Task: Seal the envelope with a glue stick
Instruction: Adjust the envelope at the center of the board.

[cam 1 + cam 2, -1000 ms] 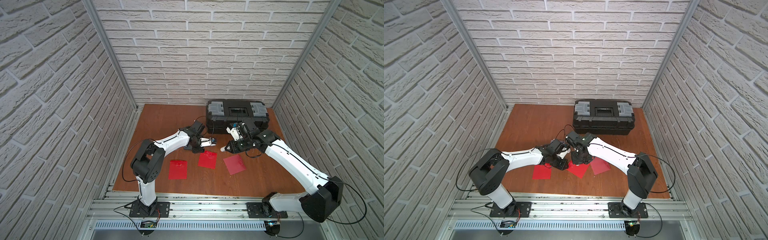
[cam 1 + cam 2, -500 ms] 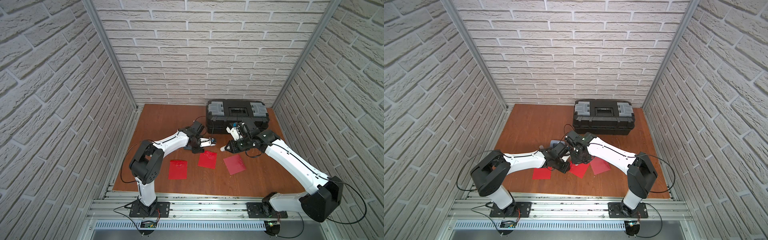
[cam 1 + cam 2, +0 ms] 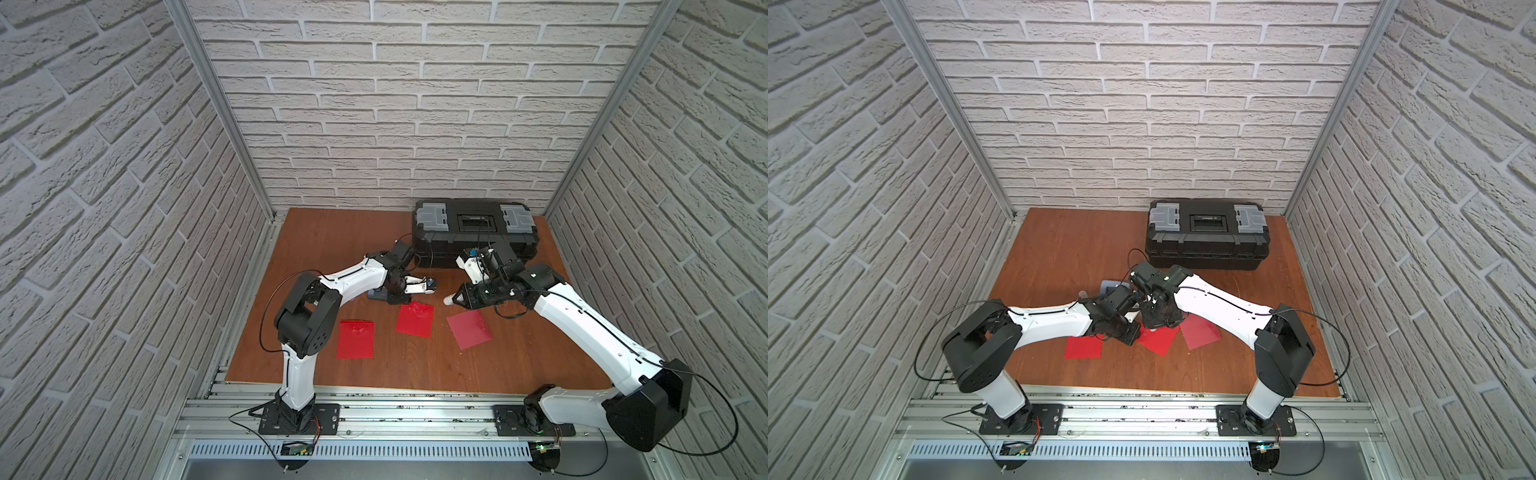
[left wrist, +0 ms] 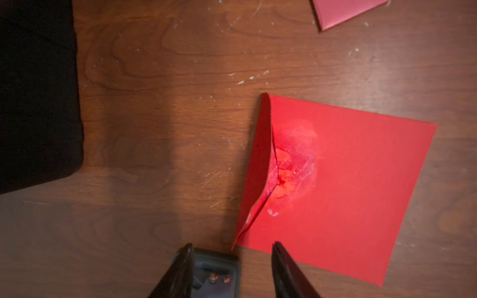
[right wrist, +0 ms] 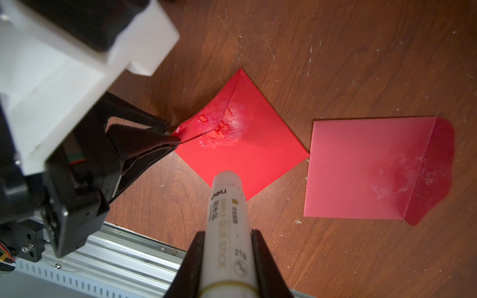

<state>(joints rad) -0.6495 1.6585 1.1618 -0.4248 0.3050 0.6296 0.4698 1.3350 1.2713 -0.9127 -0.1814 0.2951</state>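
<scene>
Clamping the white cylindrical glue stick [image 5: 227, 201] is the right pincer [image 5: 227, 232]; left pincer [image 4: 232, 245] gapes.

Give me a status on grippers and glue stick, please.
Right gripper shut on glue stick. Left gripper open beside envelope. Nothing between stick and envelope.

A robot lab cell: brick-pattern wall panels [image 3: 395, 104], aluminium base rail [image 3: 415, 411], wooden tabletop [image 3: 332, 249].
</scene>
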